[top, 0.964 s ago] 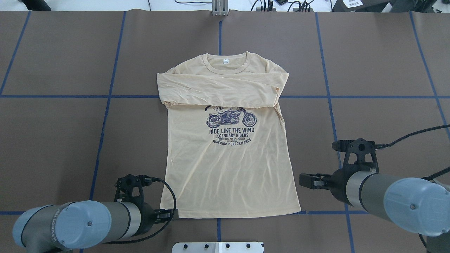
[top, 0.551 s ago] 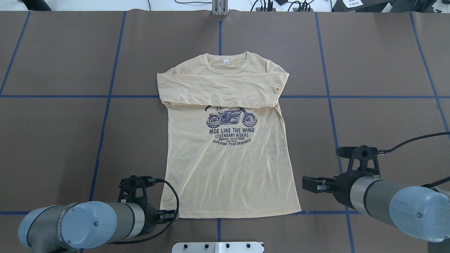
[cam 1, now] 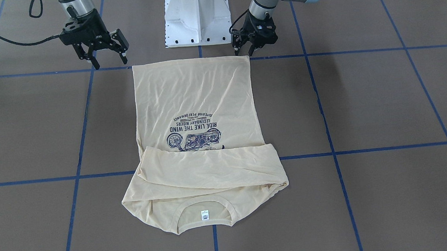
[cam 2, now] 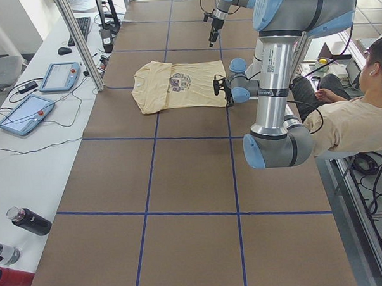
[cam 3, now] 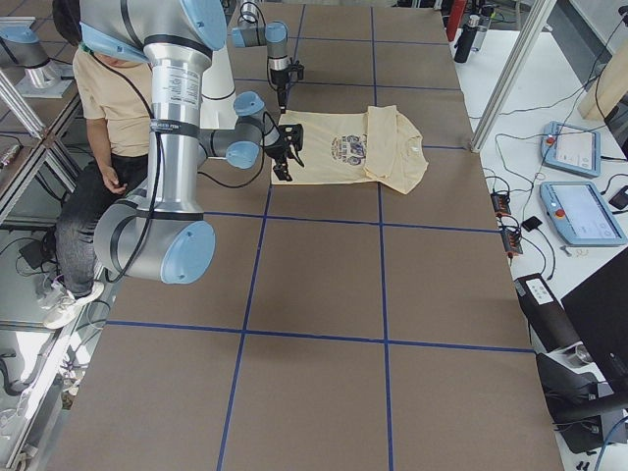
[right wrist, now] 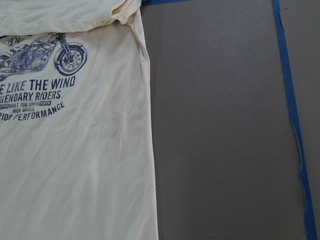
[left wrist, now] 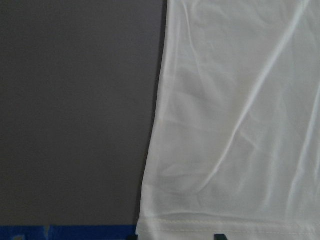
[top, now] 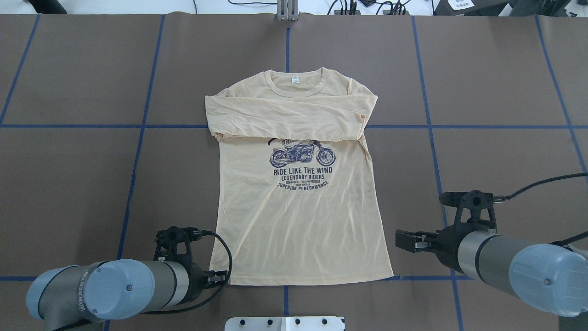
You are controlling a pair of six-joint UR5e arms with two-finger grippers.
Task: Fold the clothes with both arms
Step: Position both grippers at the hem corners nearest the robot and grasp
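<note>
The cream shirt (top: 298, 220) lies flat, print (top: 301, 165) up, in the middle of the brown counter (top: 69, 184). Its neckline (top: 296, 85) is on the far side from the robot, and both sleeves (top: 285, 117) are folded across the chest. The left arm (top: 115, 294) reaches low to the hem's corner on the robot's left. Its jaws stand a little apart there, with the hem edge between the tips in the wrist view - whether they touch cloth I cannot tell. The right arm (top: 528, 271) holds its jaws wide apart just beside the shirt's other side edge near the hem - clear of the cloth.
</note>
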